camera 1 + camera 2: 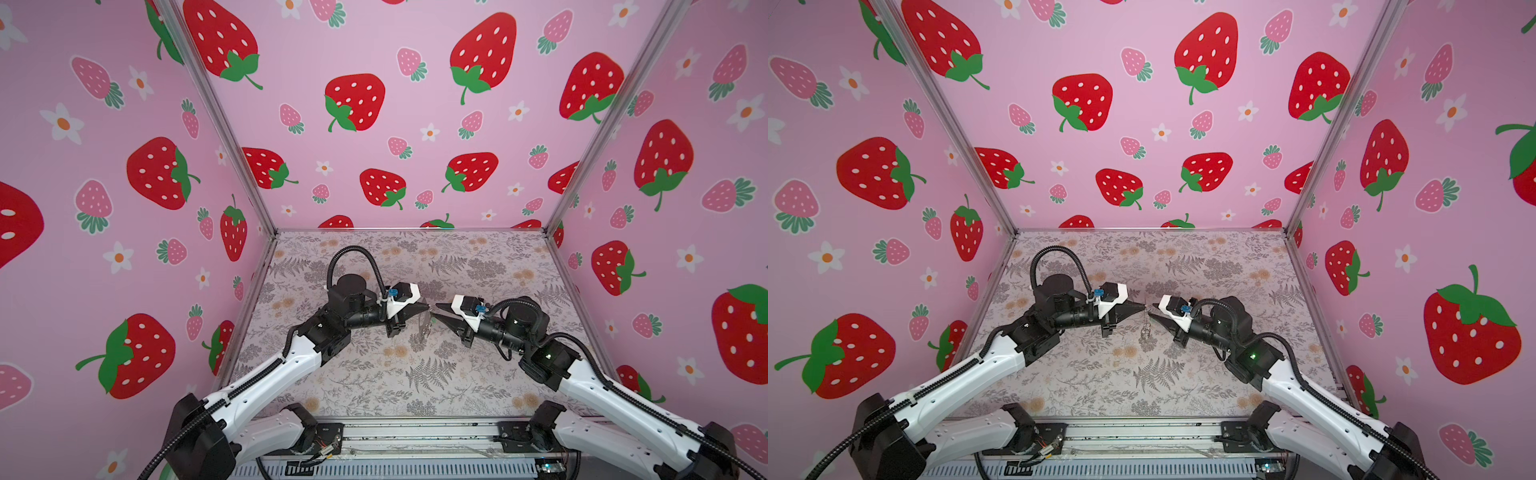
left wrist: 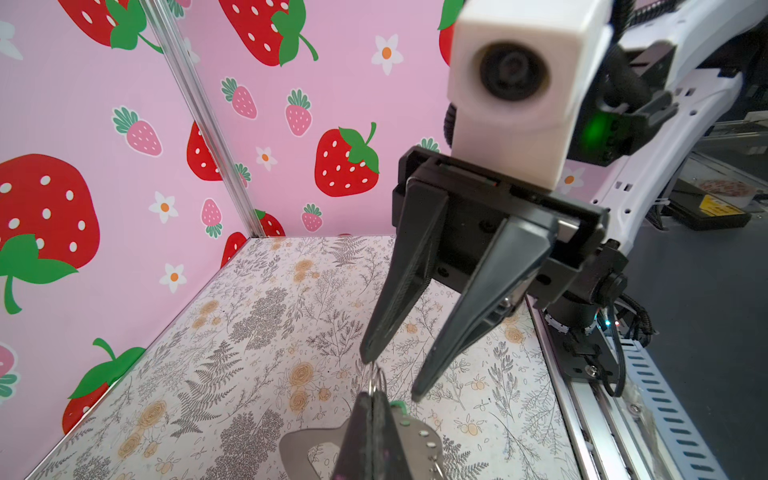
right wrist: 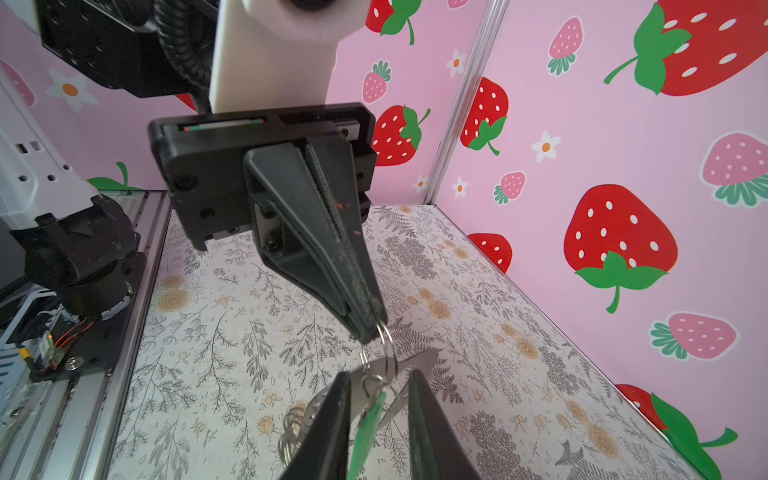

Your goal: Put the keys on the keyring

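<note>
Above the desk [image 1: 374, 374], in mid-air, the keyring [image 3: 386, 345] hangs from my left tool [image 3: 366, 332], whose jaws are pressed together on its wire loop. Just below it dangle the silvery keys [image 3: 419, 359] and the green tag [image 3: 368, 428]. They hang between the spread fingers [image 3: 332, 424] of my right tool [image 2: 392, 376], which clamps nothing I can make out. Both tools meet tip to tip, clear of the floral surface. Strawberry-print walls [image 1: 374, 104] stand around.
</note>
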### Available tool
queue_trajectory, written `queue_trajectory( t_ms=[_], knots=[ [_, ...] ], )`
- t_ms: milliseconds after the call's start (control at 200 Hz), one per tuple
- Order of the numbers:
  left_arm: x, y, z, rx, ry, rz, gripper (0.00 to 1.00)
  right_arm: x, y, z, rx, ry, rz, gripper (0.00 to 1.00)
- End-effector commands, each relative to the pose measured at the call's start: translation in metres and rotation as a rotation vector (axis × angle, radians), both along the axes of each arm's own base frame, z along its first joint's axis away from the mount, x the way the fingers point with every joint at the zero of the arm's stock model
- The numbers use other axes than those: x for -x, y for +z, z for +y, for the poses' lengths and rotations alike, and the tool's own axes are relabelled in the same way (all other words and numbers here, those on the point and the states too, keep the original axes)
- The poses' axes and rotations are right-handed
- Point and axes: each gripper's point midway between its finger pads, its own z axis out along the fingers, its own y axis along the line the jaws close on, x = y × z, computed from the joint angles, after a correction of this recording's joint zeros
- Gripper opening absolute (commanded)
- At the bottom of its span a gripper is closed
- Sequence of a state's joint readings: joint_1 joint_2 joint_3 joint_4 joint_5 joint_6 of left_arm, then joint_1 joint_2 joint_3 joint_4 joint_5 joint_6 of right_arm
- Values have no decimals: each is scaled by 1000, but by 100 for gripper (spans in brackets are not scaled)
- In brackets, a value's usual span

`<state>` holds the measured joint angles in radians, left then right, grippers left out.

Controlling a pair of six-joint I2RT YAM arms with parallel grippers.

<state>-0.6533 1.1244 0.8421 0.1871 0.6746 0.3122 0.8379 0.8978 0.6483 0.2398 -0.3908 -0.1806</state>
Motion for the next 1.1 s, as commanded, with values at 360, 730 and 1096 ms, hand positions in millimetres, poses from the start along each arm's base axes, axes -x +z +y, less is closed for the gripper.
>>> queue_trajectory(
  t_ms=[360, 730, 1096],
  knots=[
    [8, 15, -4, 26, -54, -42, 0, -5, 26, 1, -67, -25, -47, 22],
    [11, 18, -8, 11, -63, -72, 0, -11, 17, 7, -44, -23, -6, 17],
    [14, 20, -8, 12, -68, -83, 0, -13, 9, 7, -13, -34, 13, 10]
  ],
)
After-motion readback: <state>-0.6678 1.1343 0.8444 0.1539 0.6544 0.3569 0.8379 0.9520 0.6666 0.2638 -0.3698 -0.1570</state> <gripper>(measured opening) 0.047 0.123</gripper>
